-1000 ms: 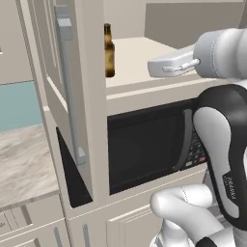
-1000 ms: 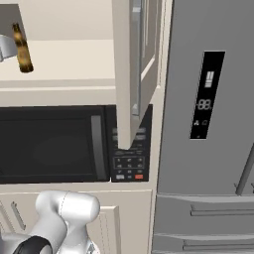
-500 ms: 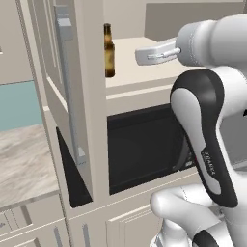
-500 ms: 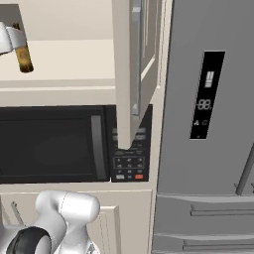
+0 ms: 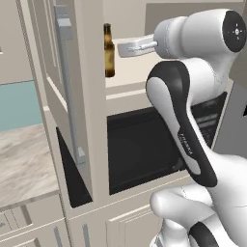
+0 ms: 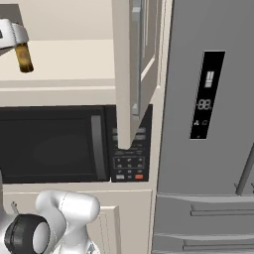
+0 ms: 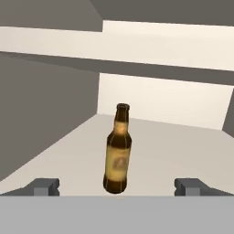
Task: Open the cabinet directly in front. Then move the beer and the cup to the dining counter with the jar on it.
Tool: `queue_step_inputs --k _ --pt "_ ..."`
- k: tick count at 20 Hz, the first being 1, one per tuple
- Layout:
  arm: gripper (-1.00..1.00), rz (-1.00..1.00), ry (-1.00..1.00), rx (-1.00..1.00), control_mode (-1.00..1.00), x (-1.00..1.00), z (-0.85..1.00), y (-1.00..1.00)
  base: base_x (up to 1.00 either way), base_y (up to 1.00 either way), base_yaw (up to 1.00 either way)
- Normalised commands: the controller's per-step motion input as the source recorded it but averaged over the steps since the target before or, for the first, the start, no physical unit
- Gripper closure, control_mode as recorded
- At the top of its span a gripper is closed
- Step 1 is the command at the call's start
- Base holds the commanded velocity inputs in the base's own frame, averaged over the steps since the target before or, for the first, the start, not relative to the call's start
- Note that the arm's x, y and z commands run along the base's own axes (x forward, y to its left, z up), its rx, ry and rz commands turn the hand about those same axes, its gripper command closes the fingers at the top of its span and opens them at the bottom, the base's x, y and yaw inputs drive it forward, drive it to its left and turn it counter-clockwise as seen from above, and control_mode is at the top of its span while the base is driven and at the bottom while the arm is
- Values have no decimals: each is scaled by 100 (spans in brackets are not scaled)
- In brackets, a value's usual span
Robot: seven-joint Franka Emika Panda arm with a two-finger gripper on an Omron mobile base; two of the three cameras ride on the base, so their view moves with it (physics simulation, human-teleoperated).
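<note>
The cabinet's two doors stand open, the left door and the right door swung out toward me. On its pale shelf the beer stands upright, a dark brown bottle with a tan label. My gripper reaches in from the right at bottle height, just short of it. In the hand view the beer stands centred ahead, between and beyond the two spread fingertips, untouched. The gripper is open and empty. The cup, the jar and the dining counter are out of view.
A black microwave sits under the shelf. A grey fridge stands to the right of the cabinet. A beige veined worktop over cream drawers lies at lower left. My arm's elbow crosses in front of the microwave.
The arm has swung left along the shelf, carrying the open gripper from the right side up close to the beer. The bottle has not moved.
</note>
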Motion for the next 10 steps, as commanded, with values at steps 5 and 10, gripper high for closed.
queue_step_inputs --k 5,10 --pt "-100 0 0 5 -100 36 -8 13 0 0 0" --pt "-100 0 0 1 -100 19 -2 8 0 0 0"
